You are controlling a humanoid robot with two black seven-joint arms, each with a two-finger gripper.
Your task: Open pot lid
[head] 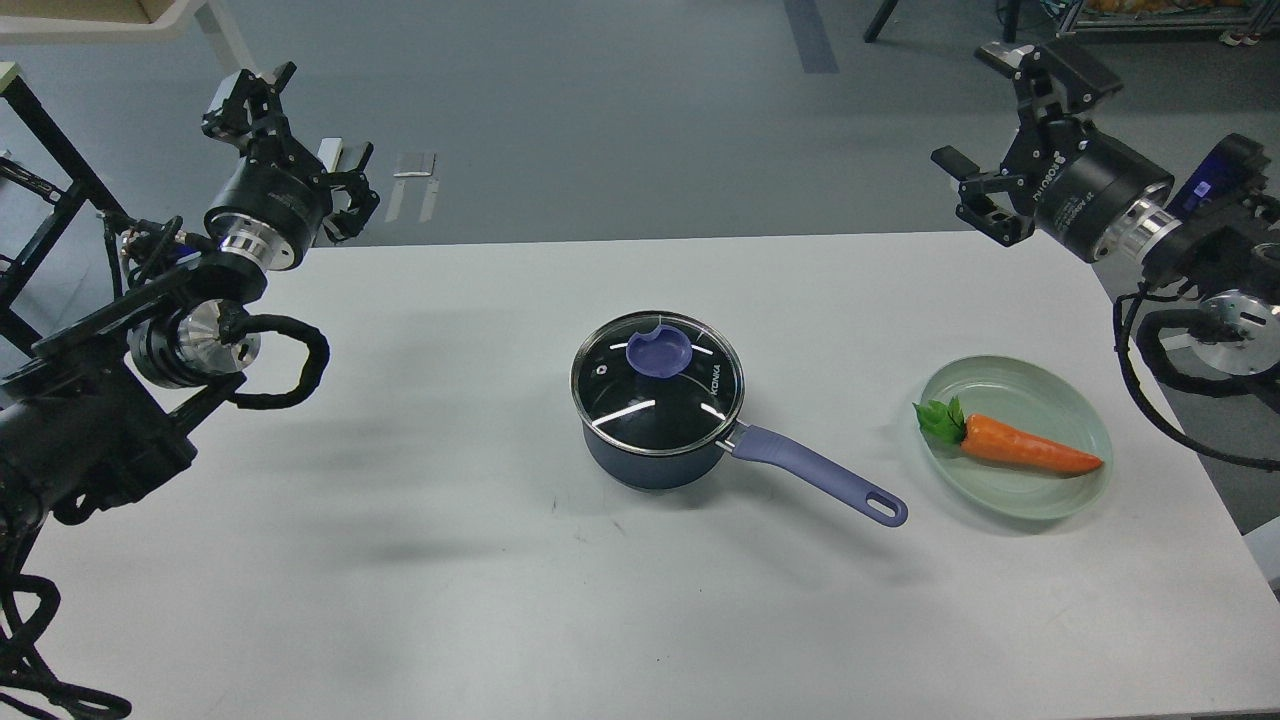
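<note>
The lid (657,382) sits closed on the pot (650,455) mid-surface, its purple knob (658,352) upward and the pot's handle (820,474) running toward four o'clock. Both pincers hang empty, fingers apart, well clear: the left pincer (300,135) at ten o'clock from the knob, the right pincer (1010,140) at two o'clock. Neither is clearly nearer; the handle lies on the right arm's side.

Lid (657,382) on pot (650,462) mid-table (400,560); to its right, carrot (1030,450) on plate (1040,500).
</note>
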